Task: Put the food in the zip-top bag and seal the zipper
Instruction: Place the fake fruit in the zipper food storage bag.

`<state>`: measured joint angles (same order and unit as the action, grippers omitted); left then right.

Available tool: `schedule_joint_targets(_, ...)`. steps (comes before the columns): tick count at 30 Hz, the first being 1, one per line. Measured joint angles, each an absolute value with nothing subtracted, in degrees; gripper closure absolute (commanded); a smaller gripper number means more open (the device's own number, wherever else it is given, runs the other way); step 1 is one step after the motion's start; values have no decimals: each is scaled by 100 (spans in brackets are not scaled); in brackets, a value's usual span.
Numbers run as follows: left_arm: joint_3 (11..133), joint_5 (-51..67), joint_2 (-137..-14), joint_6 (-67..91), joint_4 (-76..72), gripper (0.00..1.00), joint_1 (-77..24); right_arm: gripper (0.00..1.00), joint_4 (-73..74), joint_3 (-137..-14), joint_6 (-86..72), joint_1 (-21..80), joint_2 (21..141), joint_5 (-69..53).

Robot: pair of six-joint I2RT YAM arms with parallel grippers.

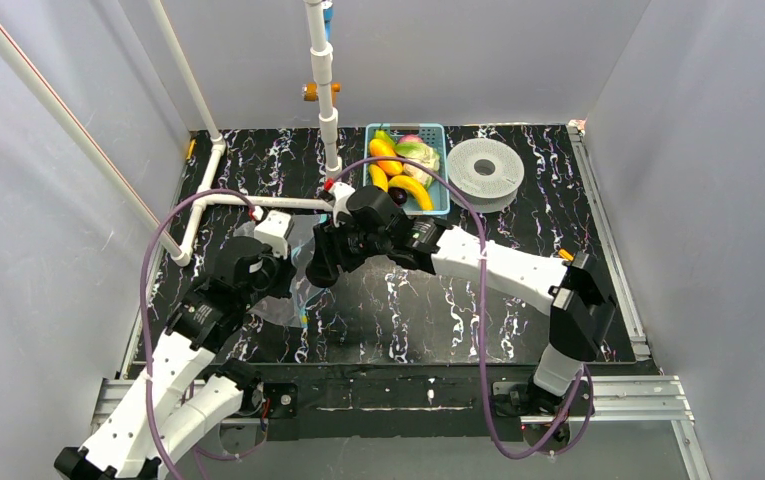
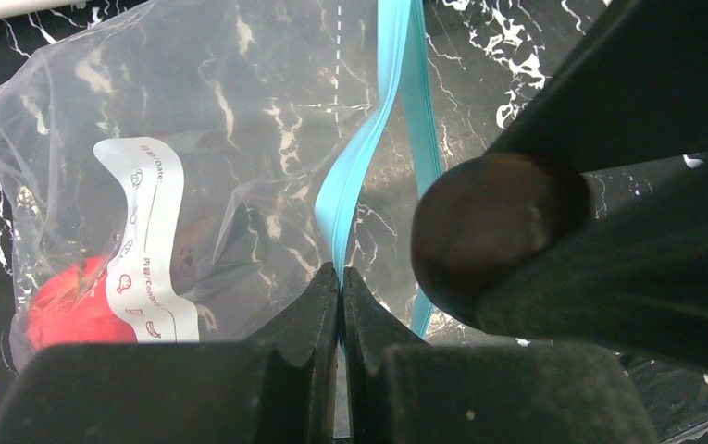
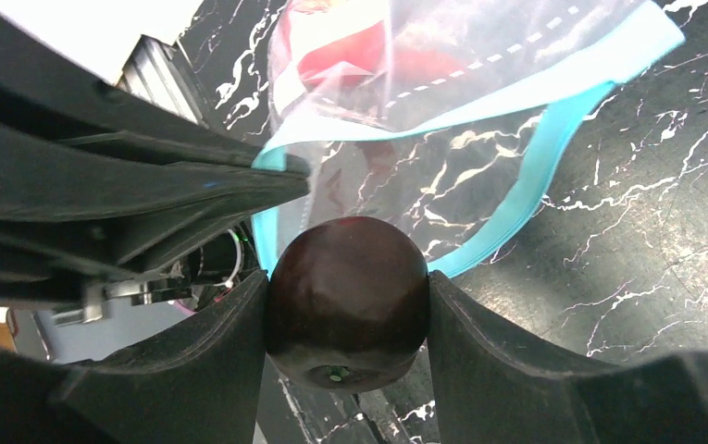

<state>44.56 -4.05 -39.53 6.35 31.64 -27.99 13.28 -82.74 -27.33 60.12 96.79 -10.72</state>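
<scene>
The clear zip-top bag [image 2: 192, 139] lies on the black marbled table with a red apple [image 2: 68, 301] inside it. My left gripper [image 2: 341, 273] is shut on the bag's pale-blue zipper [image 2: 368, 148] and holds that rim up, so the mouth gapes. My right gripper [image 3: 348, 277] is shut on a dark purple plum [image 3: 348, 305], right at the open mouth beside the zipper [image 3: 516, 194]. The plum also shows in the left wrist view [image 2: 489, 227]. In the top view both grippers meet left of centre, the left [image 1: 293, 275] and the right [image 1: 320, 268].
A light-blue basket [image 1: 405, 127] at the back holds a banana [image 1: 413, 190] and other toy food. A white spool [image 1: 485, 168] lies right of it. A white pipe frame [image 1: 258, 200] runs across the back left. Grey walls enclose the table.
</scene>
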Motion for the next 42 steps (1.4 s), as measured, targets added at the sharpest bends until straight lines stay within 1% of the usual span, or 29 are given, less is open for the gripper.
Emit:
schedule_joint_targets(4,4434,-395,-3732,635,3146,100,-2799,80,1284,-8274,-2733,6012,9806,-1002)
schedule_joint_targets(8,4427,-344,-3632,626,3129,100,-2799,67,1181,-8388,-2751,6012,9931,-952)
schedule_joint_targets(11,4423,-309,-3634,613,3127,100,-2799,47,1063,-8514,-2794,6012,10057,-906)
schedule_joint_targets(13,4410,-285,-3632,609,3127,100,-2799,36,996,-8547,-2821,6012,10114,-880)
schedule_joint_targets(16,4381,-272,-3603,600,3116,100,-2799,24,954,-8552,-2847,6012,10165,-836)
schedule_joint_targets(19,4364,-274,-3557,598,3085,100,-2799,15,930,-8552,-2858,6012,10173,-788)
schedule_joint_targets(21,4362,-274,-3529,596,3076,100,-2799,12,897,-8552,-2842,6012,10173,-764)
schedule_joint_targets(30,4359,-307,-3516,574,3046,100,-2799,13,899,-8530,-2797,6012,10147,-698)
schedule_joint_targets(34,4359,-375,-3522,576,3046,100,-2799,13,926,-8250,-2633,6012,9848,-499)
schedule_joint_targets(36,4359,-541,-3555,600,3046,100,-2799,13,969,-7955,-2499,5981,9404,-311)
schedule_joint_targets(37,4359,-679,-3590,617,3046,100,-2799,10,974,-7856,-2456,5948,9216,-272)
schedule_joint_targets(38,4359,-749,-3636,628,3046,100,-2799,2,974,-7728,-2408,5819,8914,-222)
schedule_joint_targets(40,4359,-757,-3715,642,3048,100,-2799,2,886,-7542,-2445,5590,8643,-189)
schedule_joint_targets(42,4359,-755,-3701,642,3048,100,-2799,2,701,-7240,-2888,5325,8799,-596)
